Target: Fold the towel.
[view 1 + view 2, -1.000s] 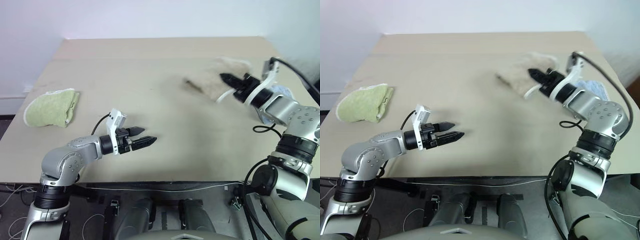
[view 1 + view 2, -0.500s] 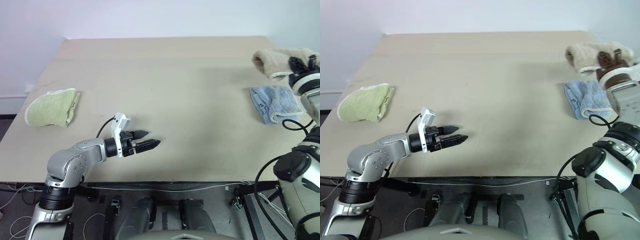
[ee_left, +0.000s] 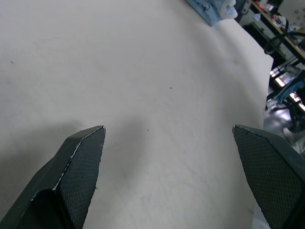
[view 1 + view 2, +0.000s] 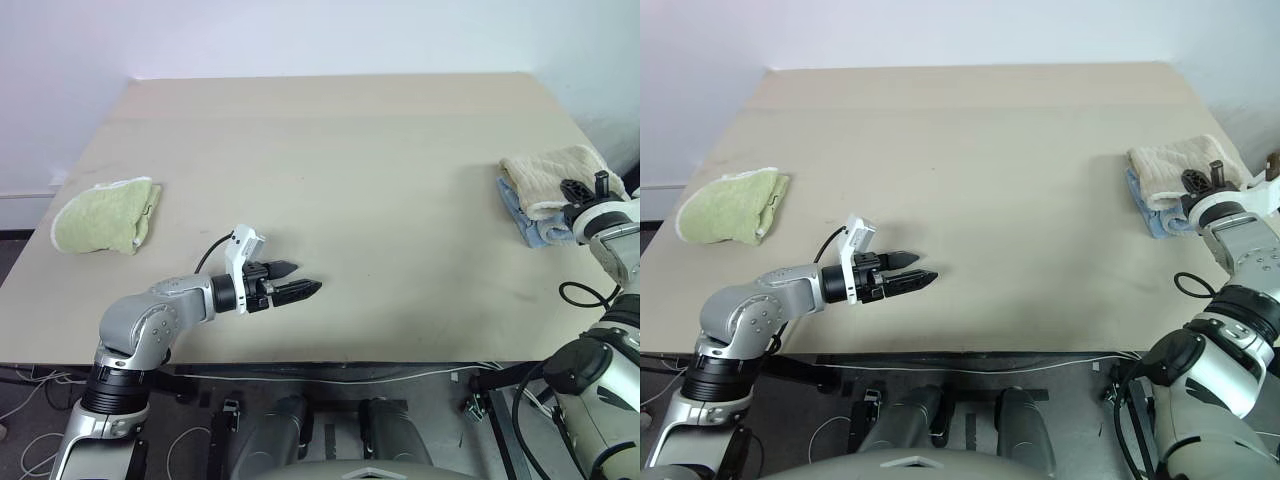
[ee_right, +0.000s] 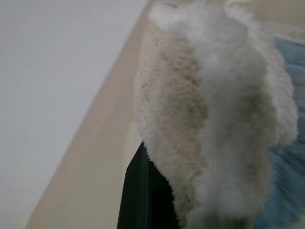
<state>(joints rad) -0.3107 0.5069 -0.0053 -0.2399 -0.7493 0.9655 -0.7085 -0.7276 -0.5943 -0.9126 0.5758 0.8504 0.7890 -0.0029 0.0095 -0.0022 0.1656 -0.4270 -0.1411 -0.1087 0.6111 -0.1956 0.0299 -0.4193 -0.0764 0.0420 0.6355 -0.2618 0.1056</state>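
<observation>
The beige towel [image 4: 548,173] lies bunched and folded at the table's right edge, resting on top of a light blue folded towel [image 4: 524,222]. My right gripper [image 4: 583,188] is at the towel's near right side and is shut on its edge. In the right wrist view the towel [image 5: 214,109] drapes over one black finger [image 5: 142,193]. My left gripper [image 4: 300,281] hovers low over the bare tabletop near the front left, open and holding nothing, with its two fingers [image 3: 78,164] wide apart.
A light green folded towel [image 4: 105,213] lies at the table's left edge. The tan table [image 4: 340,170] stretches bare between the two arms. The light blue towel [image 3: 209,9] also shows far off in the left wrist view.
My right gripper has carried the towel from mid-table to the right edge and lowered it onto the light blue towel. The left gripper has stayed put.
</observation>
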